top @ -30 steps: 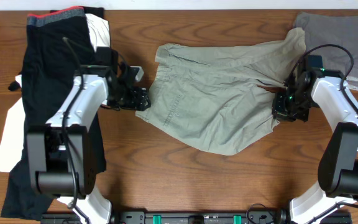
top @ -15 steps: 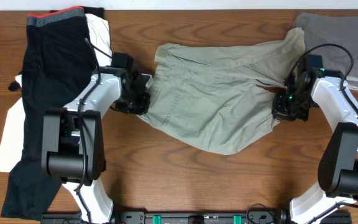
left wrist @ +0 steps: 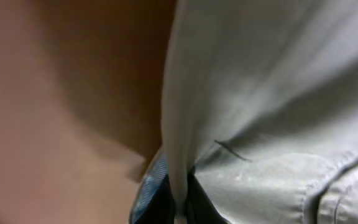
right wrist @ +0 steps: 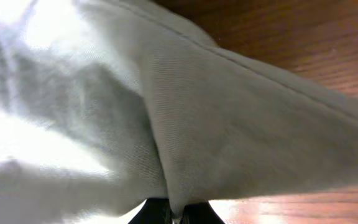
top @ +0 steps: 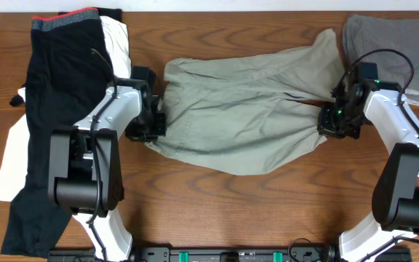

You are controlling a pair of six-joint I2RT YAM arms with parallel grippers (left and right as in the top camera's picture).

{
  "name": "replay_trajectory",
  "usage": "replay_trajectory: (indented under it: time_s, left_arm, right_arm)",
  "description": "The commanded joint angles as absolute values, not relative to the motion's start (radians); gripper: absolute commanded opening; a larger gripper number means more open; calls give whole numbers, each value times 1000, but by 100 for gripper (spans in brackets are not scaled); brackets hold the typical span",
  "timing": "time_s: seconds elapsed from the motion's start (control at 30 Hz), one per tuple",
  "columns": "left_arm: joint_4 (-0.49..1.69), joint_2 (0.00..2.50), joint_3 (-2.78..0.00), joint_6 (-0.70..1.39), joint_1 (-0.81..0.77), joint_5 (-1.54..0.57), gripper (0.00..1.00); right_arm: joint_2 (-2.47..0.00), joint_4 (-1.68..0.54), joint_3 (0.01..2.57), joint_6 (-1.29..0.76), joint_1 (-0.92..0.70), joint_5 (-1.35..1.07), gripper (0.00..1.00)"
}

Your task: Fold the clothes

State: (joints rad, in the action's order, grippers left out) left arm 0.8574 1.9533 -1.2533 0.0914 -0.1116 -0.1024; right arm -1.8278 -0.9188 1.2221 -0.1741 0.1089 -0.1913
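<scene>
The clothes, light khaki shorts (top: 238, 109), are stretched across the middle of the table between both arms. My left gripper (top: 151, 125) is shut on the shorts' left edge; in the left wrist view a fold of the khaki cloth (left wrist: 260, 93) is pinched between the dark fingers (left wrist: 160, 202). My right gripper (top: 331, 124) is shut on the shorts' right edge, and the right wrist view shows the cloth (right wrist: 229, 124) rising out of the closed fingers (right wrist: 157, 213). One leg of the shorts trails up toward the back right.
A black garment with a red and grey waistband (top: 57, 87) lies over white cloth (top: 13, 160) on the left. A folded grey garment (top: 395, 44) sits at the back right. Bare wooden table (top: 238, 211) lies in front of the shorts.
My left gripper closed on the shorts' left edge and pulled it leftward, drawing the cloth taut and flatter. The right gripper kept its hold and place.
</scene>
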Motion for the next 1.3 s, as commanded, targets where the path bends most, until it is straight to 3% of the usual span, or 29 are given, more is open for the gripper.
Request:
replay_trajectory:
  time_s: [0.0,0.13,0.4,0.57,0.8,0.83,0.93,1.0,1.1,1.27]
  left_arm:
    - [897,1967,-1245,234,-80,39,6]
    - [945,1967,-1245,234,-56,39,6]
    - [957,1967,-1245,234,-35,38,6]
    - [956,1967,-1245,234,-35,38,6]
    - [921,1967,-1250,226,-35,36,6]
    - [928,1967,-1256,209,-35,27,11]
    - [971,1952,-1291,162,-36,-15,50]
    - [1006,1929,-1318,152,-39,-16,68]
    - [1056,1876,-1359,132,-54,-19,76]
    - [1025,1764,-1396,31,-118,-78,85]
  right_arm:
    - [-1818,-902,1229,-164,102,-184,4]
    - [-1818,-910,1229,-190,103,-155,3]
    - [-1818,-1153,1228,-353,114,65,1]
    - [-1818,-1237,1229,-374,147,71,7]
    - [-1818,-1104,1231,-348,183,-68,17]
    - [-1818,-1088,1236,-334,182,-95,16]
    - [-1818,-1082,1273,-300,182,-118,17]
    - [-1818,-1093,1312,-273,182,-121,18]
    - [-1818,-1114,1383,-237,175,-126,22]
    - [-1818,-1095,1472,-132,135,-203,40]
